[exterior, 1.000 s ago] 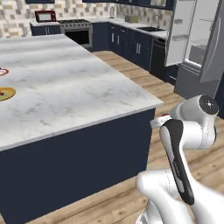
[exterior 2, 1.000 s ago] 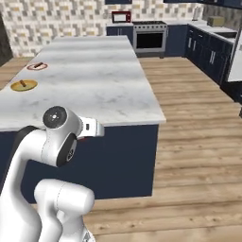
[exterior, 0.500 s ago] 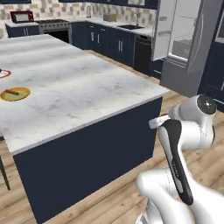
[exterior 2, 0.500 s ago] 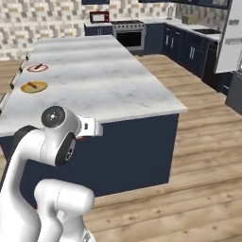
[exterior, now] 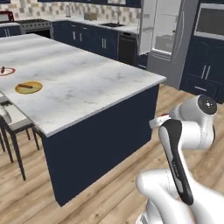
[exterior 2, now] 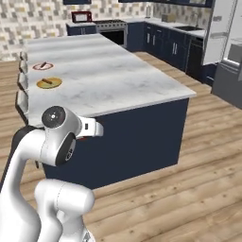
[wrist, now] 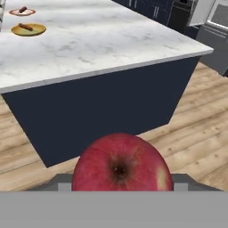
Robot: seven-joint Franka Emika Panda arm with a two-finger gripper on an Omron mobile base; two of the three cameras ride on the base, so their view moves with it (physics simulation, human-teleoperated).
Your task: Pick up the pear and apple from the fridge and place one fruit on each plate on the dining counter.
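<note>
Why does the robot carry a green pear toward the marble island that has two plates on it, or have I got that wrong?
One thing is off: the fruit is a red apple, not a green pear. The hand view shows it held close at the gripper. The rest holds: the marble island lies ahead, with two plates, a yellow-rimmed one and a white one.

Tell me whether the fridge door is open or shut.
Open. The fridge has both doors swung outward in the left base view, showing its white interior; the right base view shows the same.
</note>
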